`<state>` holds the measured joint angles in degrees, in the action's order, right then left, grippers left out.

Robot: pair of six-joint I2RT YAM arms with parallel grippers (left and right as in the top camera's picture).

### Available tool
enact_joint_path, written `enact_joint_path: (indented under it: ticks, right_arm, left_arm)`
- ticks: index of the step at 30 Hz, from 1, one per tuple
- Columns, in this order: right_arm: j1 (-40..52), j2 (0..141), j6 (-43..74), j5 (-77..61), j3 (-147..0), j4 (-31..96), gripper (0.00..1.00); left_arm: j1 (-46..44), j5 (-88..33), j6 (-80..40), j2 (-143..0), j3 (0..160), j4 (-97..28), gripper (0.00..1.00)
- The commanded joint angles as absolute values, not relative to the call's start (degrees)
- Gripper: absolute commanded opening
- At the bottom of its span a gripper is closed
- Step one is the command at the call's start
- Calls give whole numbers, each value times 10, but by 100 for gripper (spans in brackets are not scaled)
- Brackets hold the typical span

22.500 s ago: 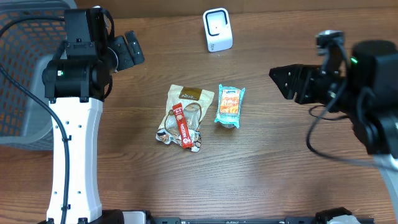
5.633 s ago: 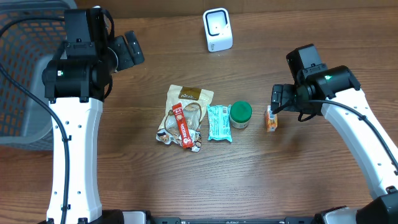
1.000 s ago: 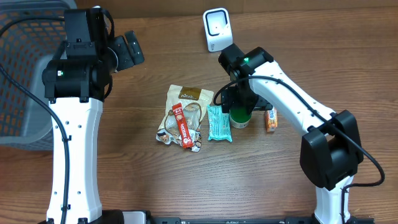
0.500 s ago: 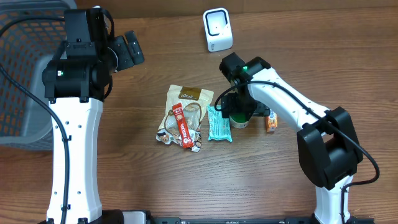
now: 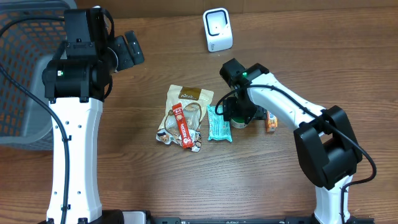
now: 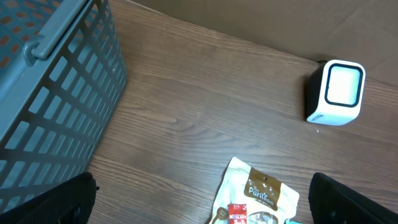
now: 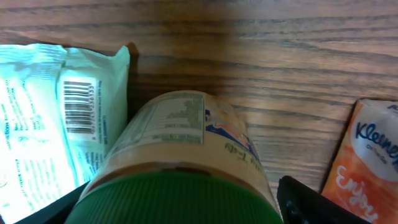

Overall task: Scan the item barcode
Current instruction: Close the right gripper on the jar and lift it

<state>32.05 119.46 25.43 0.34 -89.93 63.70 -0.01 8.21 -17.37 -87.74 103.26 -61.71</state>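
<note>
A jar with a green lid (image 7: 180, 196) and a pale label (image 7: 180, 130) stands on the table between a teal packet (image 7: 43, 118) and an orange tissue pack (image 7: 370, 162). My right gripper (image 7: 186, 208) is down over the jar, one finger (image 7: 317, 202) on each side of the lid. It is open, with a strip of table showing between that finger and the lid. From overhead the gripper (image 5: 239, 111) covers most of the jar (image 5: 240, 122). The white scanner (image 5: 217, 29) stands at the table's back edge. My left gripper (image 6: 214, 205) hangs open and empty, high at the left.
A beige snack bag (image 5: 186, 106) with a red stick sachet (image 5: 182, 126) on it lies left of the teal packet (image 5: 218, 123). The teal packet's barcode (image 7: 78, 106) faces up. A grey basket (image 5: 25, 68) stands at the far left. The orange tissue pack (image 5: 271, 119) lies just right of the jar.
My right gripper has sunk lower over the jar and its fingers have opened a little wider. The left arm has not moved.
</note>
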Motion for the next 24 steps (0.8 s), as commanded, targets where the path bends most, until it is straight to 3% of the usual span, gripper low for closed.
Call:
enact_joint_path:
  ticks: [1, 5, 13, 24]
  right_arm:
    - [326, 1195, 255, 4, -896, 630, 82]
    - [326, 1195, 255, 4, -896, 628, 71]
    - [325, 1195, 255, 4, -896, 628, 60]
    - [324, 1149, 258, 6, -898, 619, 52]
  left_arm:
    - [0, 83, -163, -869, 1042, -615, 100]
    - [0, 83, -163, -869, 1042, -615, 100]
    - [0, 83, -163, -869, 1042, -615, 100]
    - [0, 83, -163, -869, 1042, -615, 100]
